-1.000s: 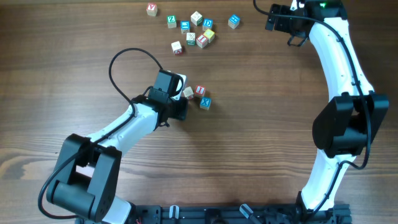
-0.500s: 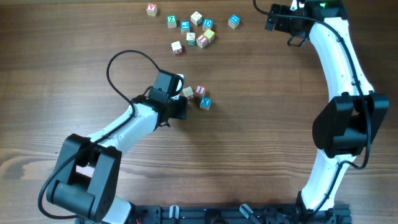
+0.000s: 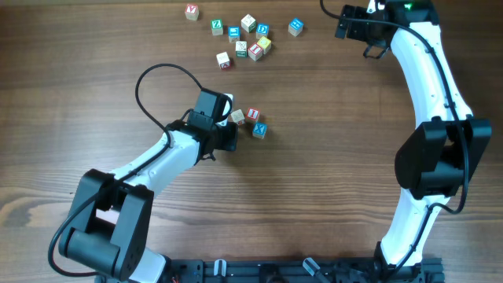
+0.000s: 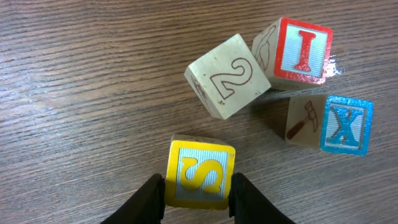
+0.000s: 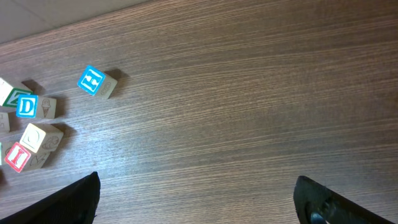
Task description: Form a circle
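The circle's cubes form a small arc at mid table: a cream cube with a 2 (image 4: 227, 76) (image 3: 238, 117), a white cube with a red I (image 4: 301, 50) (image 3: 252, 115) and a blue X cube (image 4: 342, 124) (image 3: 258, 130). The cream and red cubes touch. My left gripper (image 4: 198, 186) (image 3: 226, 122) is shut on a yellow S cube (image 4: 199, 173), both fingers pressed to its sides, a short gap below the cream cube. From overhead the yellow cube is hidden under the gripper. My right gripper (image 5: 199, 205) (image 3: 354, 22) hangs open over bare wood at the back right.
Several loose letter cubes lie scattered along the back: a red-lettered one (image 3: 192, 12), a green one (image 3: 217, 27), a blue one (image 3: 295, 27) (image 5: 94, 81) and a blue D cube (image 5: 28, 106). The left arm's cable (image 3: 149, 75) loops over the table.
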Available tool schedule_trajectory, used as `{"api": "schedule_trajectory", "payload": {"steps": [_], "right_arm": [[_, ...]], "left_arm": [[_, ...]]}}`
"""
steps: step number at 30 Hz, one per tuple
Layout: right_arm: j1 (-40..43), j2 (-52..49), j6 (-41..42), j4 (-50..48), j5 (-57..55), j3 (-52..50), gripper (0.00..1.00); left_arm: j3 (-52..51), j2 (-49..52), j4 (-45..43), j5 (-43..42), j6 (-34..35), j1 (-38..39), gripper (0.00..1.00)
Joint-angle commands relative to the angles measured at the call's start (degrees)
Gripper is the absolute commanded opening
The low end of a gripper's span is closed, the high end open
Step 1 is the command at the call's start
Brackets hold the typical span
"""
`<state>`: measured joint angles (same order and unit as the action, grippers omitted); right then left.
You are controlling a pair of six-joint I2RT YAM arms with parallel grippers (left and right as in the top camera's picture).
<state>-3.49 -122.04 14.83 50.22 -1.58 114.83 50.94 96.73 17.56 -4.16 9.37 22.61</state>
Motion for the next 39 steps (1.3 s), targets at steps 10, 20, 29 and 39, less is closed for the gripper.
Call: {"api": "schedule_trajectory", "payload": {"steps": [10,20,29,39], "right_arm": [[-0.20,-0.55,-0.72,-0.13,-0.61,-0.15,1.00],[-0.20,-0.55,-0.74,-0.11,-0.61,-0.15,1.00],[-0.20,-0.55,-0.76,-0.11,-0.61,-0.15,1.00],[-0.20,-0.55,-0.76,-0.11,-0.61,-0.15,1.00]], "left_arm": [[-0.28,-1.03,-0.48,-0.70,0.52,0.17,0.42],[-0.28,-1.03,-0.87,-0.72,0.50,0.17,0.31],[-0.26,-1.03,-0.83,-0.72,0.52,0.15,0.52],[17.66,-4.31,13.20,-0.79,2.36,-0.02,0.46]]}}
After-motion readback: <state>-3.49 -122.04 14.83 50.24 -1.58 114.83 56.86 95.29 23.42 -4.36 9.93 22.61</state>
